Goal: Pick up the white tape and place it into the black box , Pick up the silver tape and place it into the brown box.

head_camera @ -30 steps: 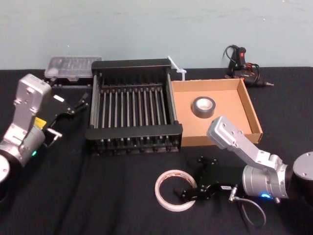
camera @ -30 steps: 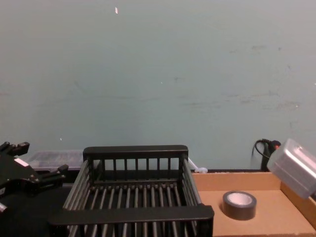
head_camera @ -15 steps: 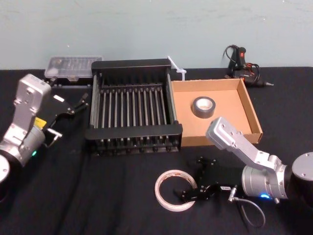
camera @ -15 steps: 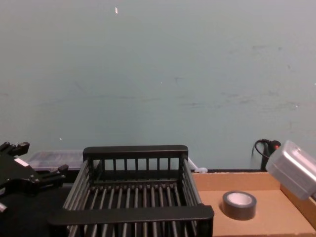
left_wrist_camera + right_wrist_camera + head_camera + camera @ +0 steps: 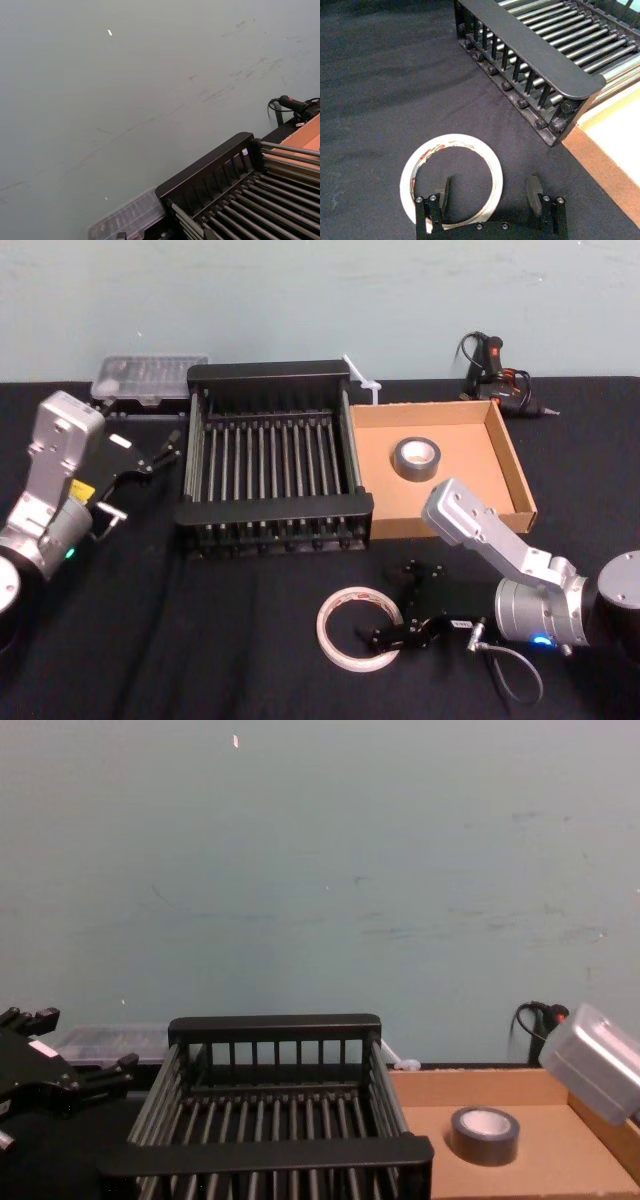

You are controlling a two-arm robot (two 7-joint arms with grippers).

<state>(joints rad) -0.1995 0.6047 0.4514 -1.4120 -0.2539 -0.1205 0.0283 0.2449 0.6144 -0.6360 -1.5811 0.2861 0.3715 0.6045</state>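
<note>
We are seeing a clear plastic case (image 5: 150,377) lying at the black bench's (image 5: 200,640) back left, a black tool (image 5: 490,365) resting back right.

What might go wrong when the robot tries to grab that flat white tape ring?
1. The white tape lies flat and thin on the black table cover. The right gripper has open fingers straddling one side of the ring, so a shallow pinch might slip off.
2. Lifted by one side, the ring may dangle and clip the black box rim on the way in.
The left gripper is parked beside that box.
</note>
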